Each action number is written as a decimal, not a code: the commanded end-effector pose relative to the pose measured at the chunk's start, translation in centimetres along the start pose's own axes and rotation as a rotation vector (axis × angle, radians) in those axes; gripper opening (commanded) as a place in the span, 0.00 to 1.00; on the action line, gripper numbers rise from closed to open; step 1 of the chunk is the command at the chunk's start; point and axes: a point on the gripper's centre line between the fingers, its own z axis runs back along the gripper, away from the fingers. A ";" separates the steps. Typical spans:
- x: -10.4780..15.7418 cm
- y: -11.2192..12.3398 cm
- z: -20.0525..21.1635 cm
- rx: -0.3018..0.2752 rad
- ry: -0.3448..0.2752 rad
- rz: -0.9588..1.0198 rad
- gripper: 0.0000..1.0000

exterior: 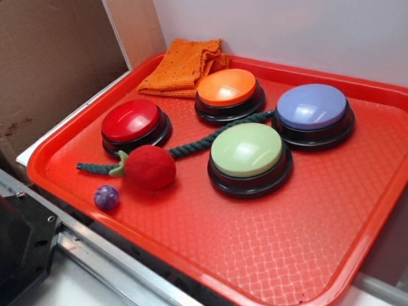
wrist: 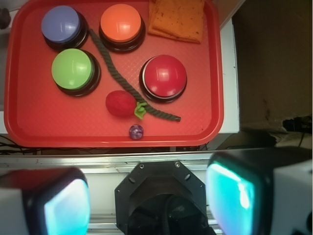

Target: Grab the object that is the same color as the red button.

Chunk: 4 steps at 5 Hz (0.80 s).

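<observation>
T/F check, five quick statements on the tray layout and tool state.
1. The red plush ball lies on the tray, attached to a green rope. True.
2. The small purple ball sits on top of the red button. False: it lies on the tray floor near the front edge.
3. The tool grips the plush ball. False: it is open, off the tray.
4. An orange cloth lies in a tray corner. True.
5. There are three buttons. False: four.
</observation>
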 end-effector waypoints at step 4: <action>0.8 -1.3 -4.8 -0.100 -0.074 0.484 1.00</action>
